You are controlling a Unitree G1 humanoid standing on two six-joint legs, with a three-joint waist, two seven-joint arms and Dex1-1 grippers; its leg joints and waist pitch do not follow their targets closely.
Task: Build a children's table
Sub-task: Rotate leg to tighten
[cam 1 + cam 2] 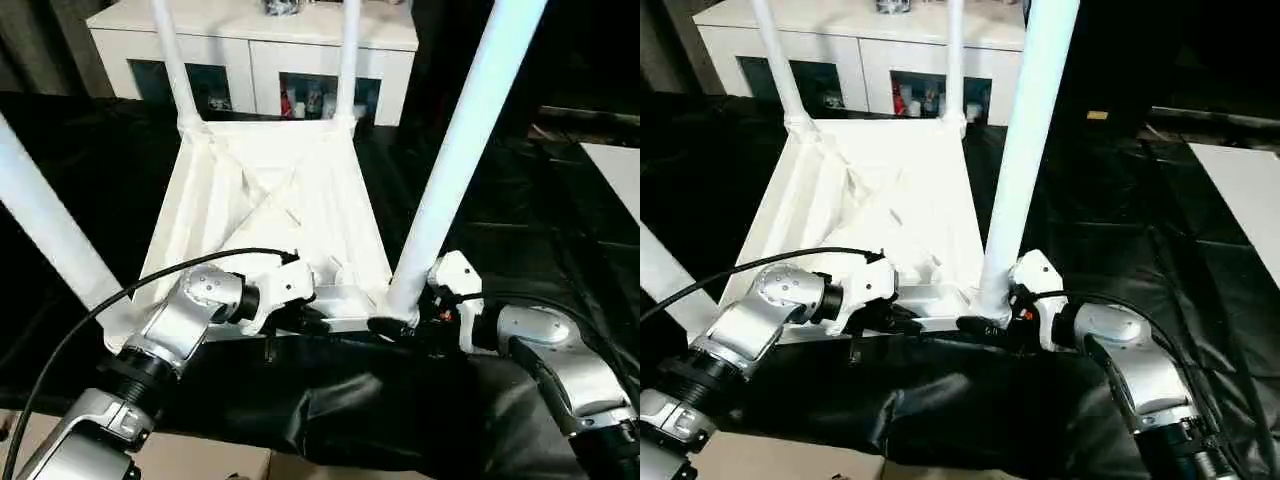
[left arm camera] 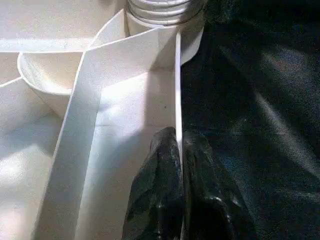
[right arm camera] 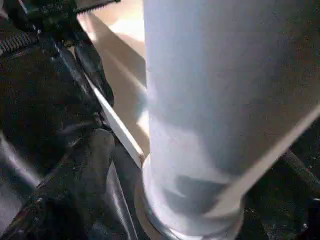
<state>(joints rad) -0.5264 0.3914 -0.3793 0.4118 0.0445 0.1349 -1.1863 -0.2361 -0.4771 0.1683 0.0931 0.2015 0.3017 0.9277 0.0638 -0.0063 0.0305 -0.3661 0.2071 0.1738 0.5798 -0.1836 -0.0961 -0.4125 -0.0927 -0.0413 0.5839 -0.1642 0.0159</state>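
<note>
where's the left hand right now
In the left eye view, the left hand is shut on the near rim of the upturned table top, left of the near right leg.

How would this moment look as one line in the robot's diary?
white plastic table: upside down, four legs up | left gripper: pinching rim | right gripper: at near leg base

Blown-out whites, dark surroundings, soft focus

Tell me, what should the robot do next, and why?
Probably lift and flip the table top. All four legs stand in its corner sockets; the left gripper pinches the near rim, and the right gripper sits by the near right leg.
</note>
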